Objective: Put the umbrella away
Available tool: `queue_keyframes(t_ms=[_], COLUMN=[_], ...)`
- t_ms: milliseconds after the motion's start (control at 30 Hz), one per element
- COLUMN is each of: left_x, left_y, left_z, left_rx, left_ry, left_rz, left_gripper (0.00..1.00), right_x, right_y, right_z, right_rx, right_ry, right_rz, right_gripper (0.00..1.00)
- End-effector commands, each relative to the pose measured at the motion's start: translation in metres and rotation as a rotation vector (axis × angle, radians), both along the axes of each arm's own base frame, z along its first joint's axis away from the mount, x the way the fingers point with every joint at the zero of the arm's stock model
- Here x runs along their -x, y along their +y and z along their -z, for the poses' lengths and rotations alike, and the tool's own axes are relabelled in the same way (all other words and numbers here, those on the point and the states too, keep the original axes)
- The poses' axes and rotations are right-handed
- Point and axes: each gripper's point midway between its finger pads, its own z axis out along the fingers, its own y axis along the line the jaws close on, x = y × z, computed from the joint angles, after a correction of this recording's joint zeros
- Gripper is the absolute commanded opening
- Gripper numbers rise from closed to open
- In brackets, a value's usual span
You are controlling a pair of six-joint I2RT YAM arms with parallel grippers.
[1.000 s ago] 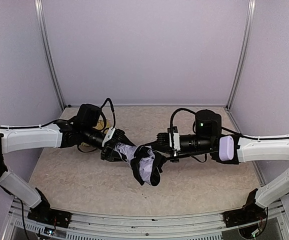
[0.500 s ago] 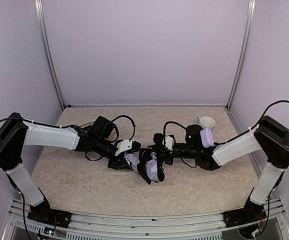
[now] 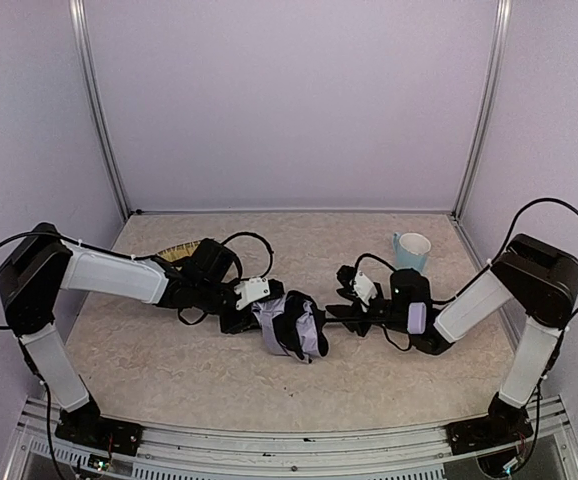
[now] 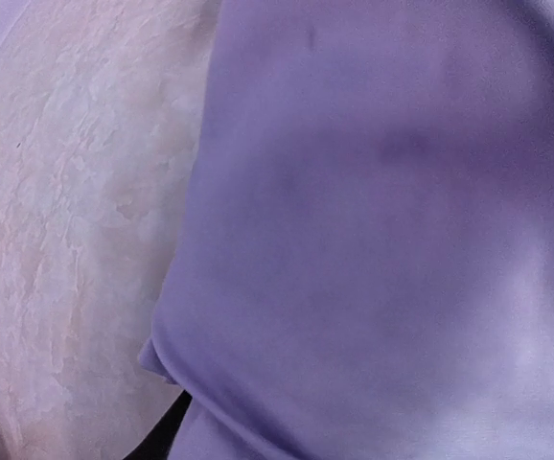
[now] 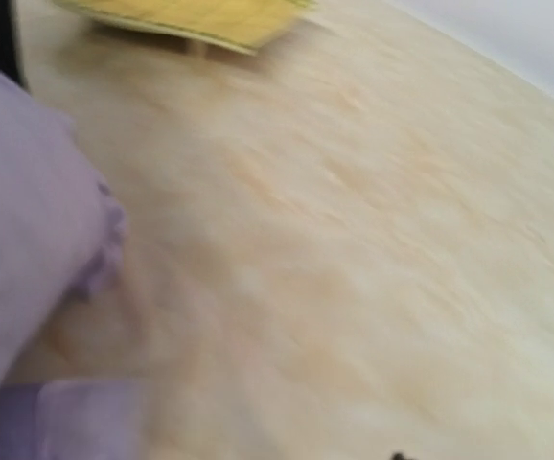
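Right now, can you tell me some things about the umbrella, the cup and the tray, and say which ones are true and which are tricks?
1. The umbrella is bunched up between the left arm and the right arm. True.
2. The cup lies on its side. False: it stands upright with its opening facing up.
3. The cup is on the robot's right side. True.
4. The umbrella sits in the straw tray. False: the tray is farther back on the left, partly hidden behind the left arm, and apart from the umbrella.
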Motion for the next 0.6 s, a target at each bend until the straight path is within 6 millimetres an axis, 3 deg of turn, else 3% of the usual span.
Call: queue_keyframes(t_ms=[0, 167, 333, 567], left_x=[-0.032, -0.052, -0.052, -0.038], left_y=[0.028, 0.040, 0.046, 0.052], left_z=[0.014, -0.004, -0.026, -0.045], left_rx=[-0.085, -0.063, -0.061, -0.018], left_ry=[-0.047, -0.125, -0.254, -0.385], left_rz=[-0.150, -0.193, -0.154, -0.088], left_gripper=[0.00, 0.00, 0.00, 0.00], right_x=[-0.014, -0.014, -0.031, -0.045], right_y=[-0.051, -0.086, -0.135, -0.178], right_z=[-0.011, -0.012, -0.016, -0.068], right_rx=[0.010, 0.033, 0.026, -0.122], right_ry=[0.028, 0.050, 0.077, 0.072], right_rz=[0.246, 0.355, 0.551, 0.649], right_gripper=[0.52, 0.61, 0.70, 0.77])
